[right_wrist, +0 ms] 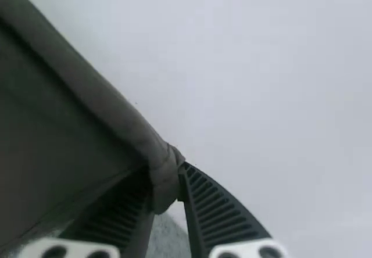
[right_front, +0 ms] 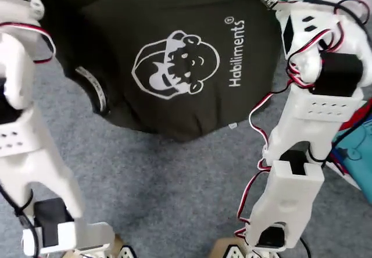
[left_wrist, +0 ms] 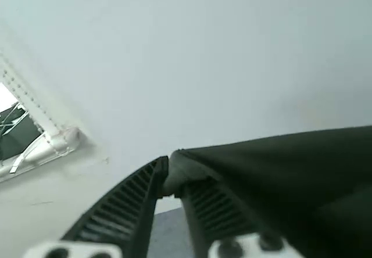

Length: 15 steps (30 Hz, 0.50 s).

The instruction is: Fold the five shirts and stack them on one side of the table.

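Right at the lens, your left hand [left_wrist: 172, 176] is clenched on a bunched fold of the dark shirt [left_wrist: 279, 165]. The cloth is squeezed between its black ribbed fingers [left_wrist: 128, 203] and runs off taut from the pinch toward your other hand. Your right hand [right_wrist: 164, 179] is likewise clamped shut on the shirt, with a rolled edge of the fabric caught at the fingertips and the rest stretching away toward the left hand. A plain pale surface lies beyond both hands. From above, you can see the shirt spread wide between the two hands, its front facing up with a white print [right_front: 175, 65] of a face in a rounded outline and a line of white lettering beside it. The edge farthest from the hands sags in a curve over the grey tabletop [right_front: 174, 200]; you cannot tell whether it touches. The white arms [right_front: 293, 171] flank the shirt on either side, trailing red, black and white wires. On the outer side of the right arm, away from the left hand, lies a patch of teal and red cloth [right_front: 356, 144].
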### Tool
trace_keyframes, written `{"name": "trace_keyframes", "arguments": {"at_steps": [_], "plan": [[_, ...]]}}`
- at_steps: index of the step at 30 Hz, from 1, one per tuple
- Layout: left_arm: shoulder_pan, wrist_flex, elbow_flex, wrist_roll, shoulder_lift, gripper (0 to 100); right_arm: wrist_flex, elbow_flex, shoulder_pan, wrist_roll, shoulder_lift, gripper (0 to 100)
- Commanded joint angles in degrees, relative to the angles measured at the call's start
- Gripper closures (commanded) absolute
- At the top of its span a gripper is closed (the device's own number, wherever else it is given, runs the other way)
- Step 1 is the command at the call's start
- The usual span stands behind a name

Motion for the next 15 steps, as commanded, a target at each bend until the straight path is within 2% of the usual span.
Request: {"name": "trace_keyframes", "arguments": {"at_steps": [1, 5, 8, 15], "plan": [[2.8, 7.5, -6.5, 0.3, -0.1, 99, 1.8, -0.4, 1.3, 0.2, -0.8, 98.7], [5.5, 18.9, -12.1, 0.1, -0.1, 99, 9.9, -2.4, 1.3, 0.6, -2.5, 98.7], [7.5, 26.6, -14.5, -0.4, -0.1, 99, 16.8, -2.1, 1.1, 4.0, -4.7, 98.7], [9.0, 26.4, -7.6, -0.7, -4.7, 99, 16.7, -1.9, 3.0, 4.3, -7.4, 98.7]]}}
